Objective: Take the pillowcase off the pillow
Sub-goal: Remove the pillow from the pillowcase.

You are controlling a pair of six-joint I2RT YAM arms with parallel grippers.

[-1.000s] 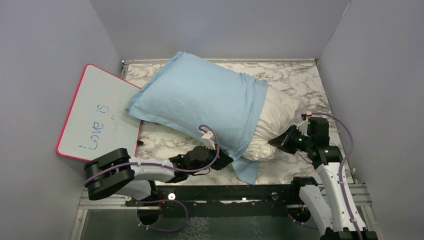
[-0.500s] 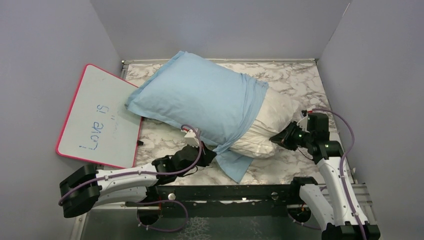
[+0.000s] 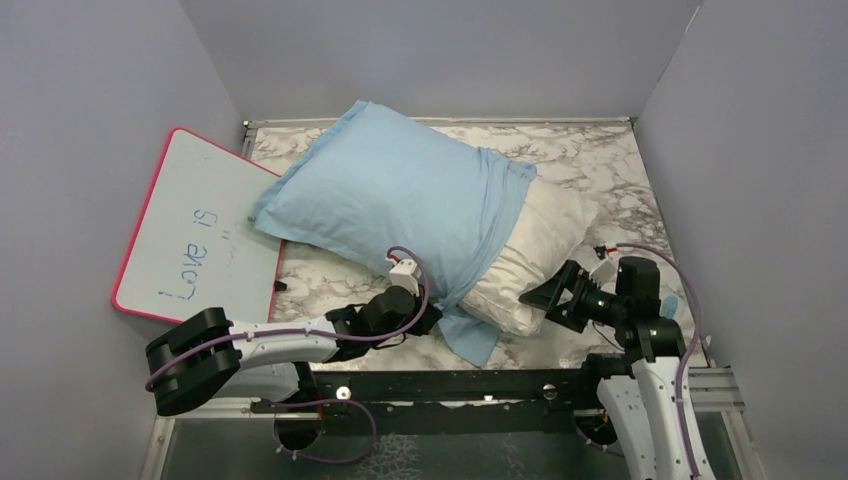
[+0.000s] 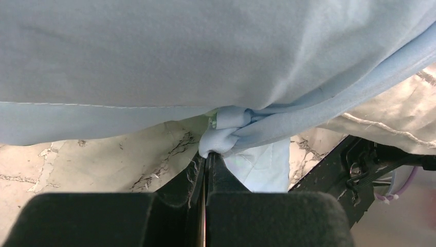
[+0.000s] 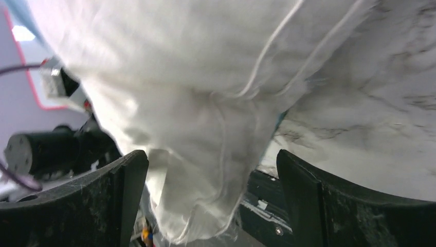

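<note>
Pillowcase: likely light, limp cloth, sleeving all but the pillow's right end on the counter. Left pincer clamps its bunched near hem. Right pincer gapes around the pillow's near-right corner; take hold on that plump, compressible corner.

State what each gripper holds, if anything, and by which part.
Left gripper: pillowcase, by bunched cloth near its open end. Right gripper: open, holds nothing.
</note>
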